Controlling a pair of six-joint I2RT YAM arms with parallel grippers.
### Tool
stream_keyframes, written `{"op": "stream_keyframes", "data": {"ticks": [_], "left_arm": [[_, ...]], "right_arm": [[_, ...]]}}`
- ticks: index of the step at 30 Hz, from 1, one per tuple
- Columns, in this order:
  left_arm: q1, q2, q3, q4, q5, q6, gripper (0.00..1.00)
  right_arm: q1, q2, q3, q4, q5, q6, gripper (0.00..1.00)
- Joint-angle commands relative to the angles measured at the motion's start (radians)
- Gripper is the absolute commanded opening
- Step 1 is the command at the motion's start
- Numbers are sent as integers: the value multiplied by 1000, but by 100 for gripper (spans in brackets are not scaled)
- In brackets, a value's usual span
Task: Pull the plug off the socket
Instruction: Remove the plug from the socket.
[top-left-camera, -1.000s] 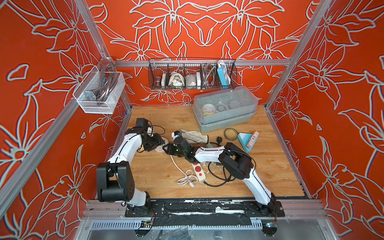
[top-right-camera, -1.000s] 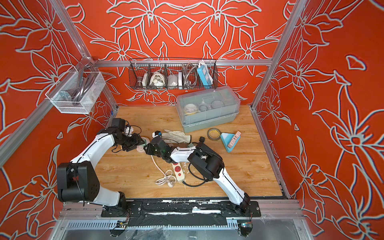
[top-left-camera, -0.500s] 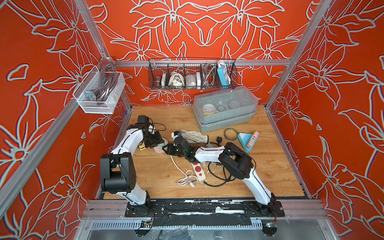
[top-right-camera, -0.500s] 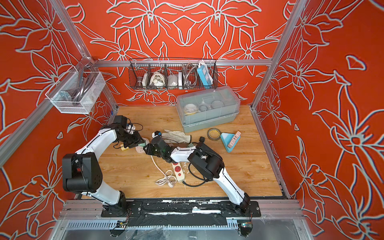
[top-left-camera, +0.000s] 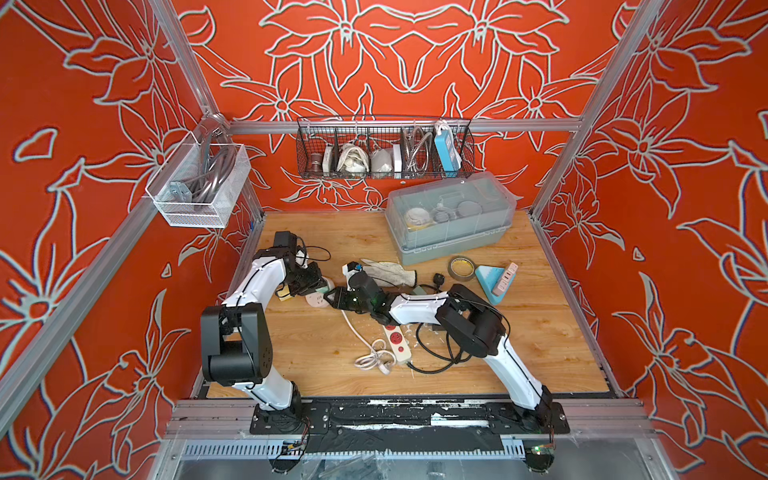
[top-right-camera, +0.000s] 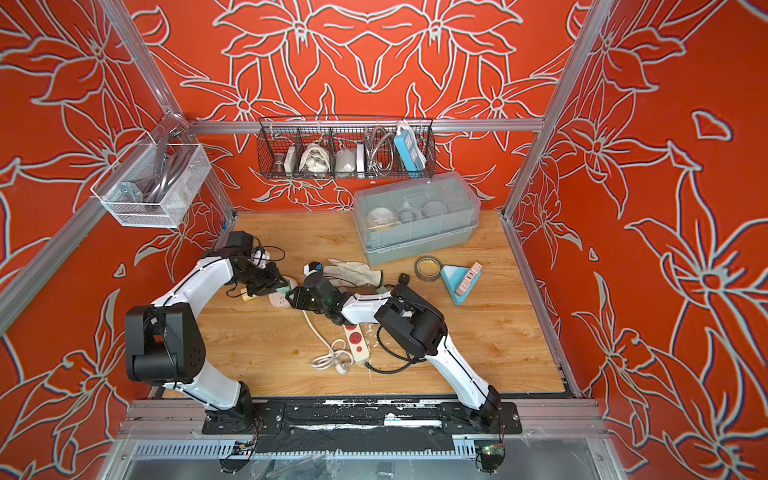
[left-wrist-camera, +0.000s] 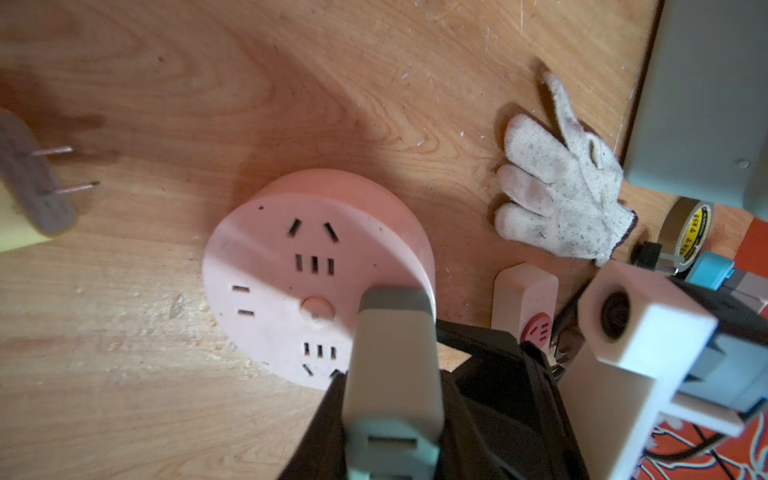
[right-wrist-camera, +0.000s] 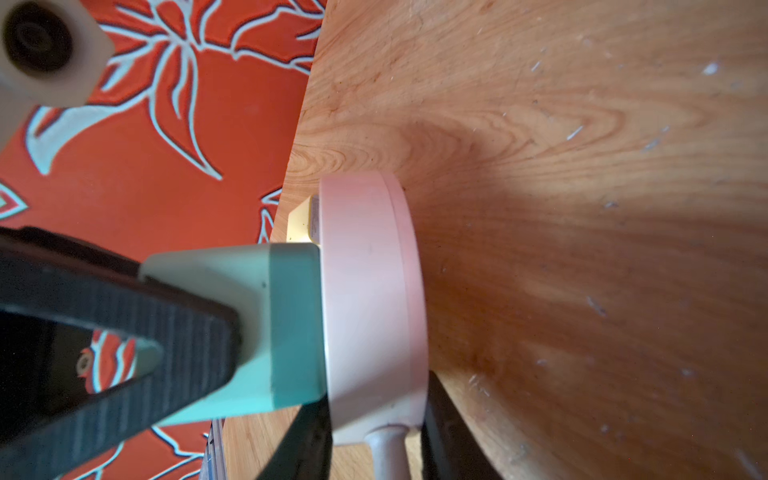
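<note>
A round pink socket (left-wrist-camera: 291, 270) is held tilted off the wooden table, left of centre in both top views (top-left-camera: 318, 298). A white-and-teal plug (left-wrist-camera: 392, 353) stands seated in its face, also seen side-on in the right wrist view (right-wrist-camera: 286, 324). My left gripper (left-wrist-camera: 390, 409) is shut on that plug, one black finger on each side. My right gripper (right-wrist-camera: 376, 436) is shut on the socket's rim (right-wrist-camera: 365, 291) beside its white cord, one finger against the face and one beneath. In a top view the two grippers meet at the socket (top-right-camera: 279, 299).
A loose yellow plug (left-wrist-camera: 25, 187) lies prongs-out beside the socket. Nearby are a dirty white glove (top-left-camera: 388, 272), a red-and-white power strip (top-left-camera: 398, 338) with coiled cords, a tape roll (top-left-camera: 461, 268), a blue triangular strip (top-left-camera: 494, 280) and a lidded box (top-left-camera: 449, 220).
My left gripper has closed on the white-and-teal plug. The right gripper has stayed at the socket's rim.
</note>
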Motion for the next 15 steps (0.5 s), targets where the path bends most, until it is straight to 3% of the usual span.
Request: {"op": "stream_keyframes", "data": {"ticks": [1,8,12,15], "left_arm": [[10,7,-10,-18,87,-45,0],[36,4,1,-24,121,-43,0],[52,9,-3,-16,159,-50,0],[63,8,0,-17,166,-43,0]], "right_arm": [[8,48,47,35,-28,-5,44],[8,88,70,48,-31,-10,46],[8,109,80,114,-43,-9,37],[8,111,64,164,-30,-4,21]]}}
